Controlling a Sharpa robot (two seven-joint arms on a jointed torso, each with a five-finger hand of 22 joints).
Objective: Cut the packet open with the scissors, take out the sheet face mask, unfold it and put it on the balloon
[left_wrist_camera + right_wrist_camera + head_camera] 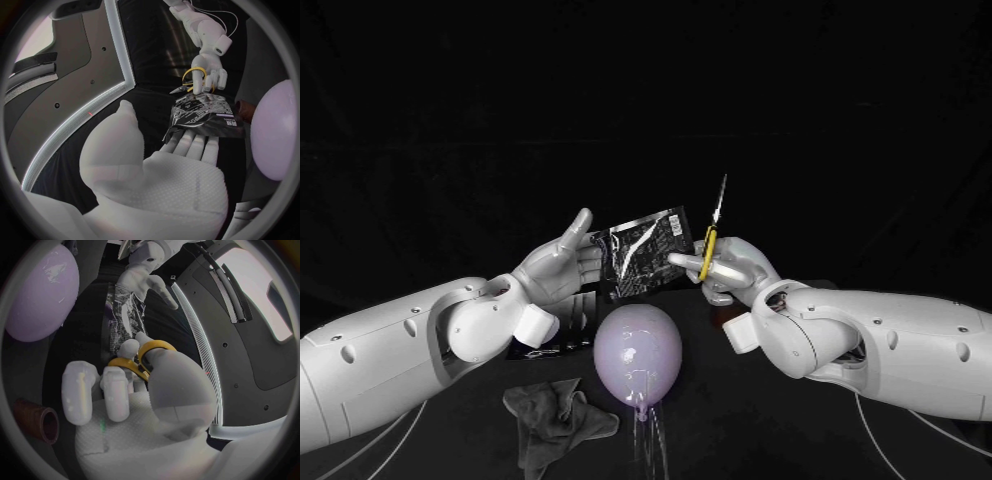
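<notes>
My right hand holds a black foil packet (643, 250) upright above the table, my left hand open at it, fingers behind it and thumb raised. The packet (203, 114) is at my left hand's fingertips (187, 145) in the left wrist view. My right hand (733, 270) grips yellow-handled scissors (711, 240), blades pointing up, right beside the packet's edge. The yellow handles (140, 360) ring my right hand's fingers (115, 390), with the packet (122, 320) just beyond. A pale lilac balloon (639, 352) lies on the table below both hands.
A crumpled dark cloth (557, 415) lies at the near left of the balloon. A brown cylinder (39, 421) stands near my right hand. Small dark items (545, 350) sit under my left wrist.
</notes>
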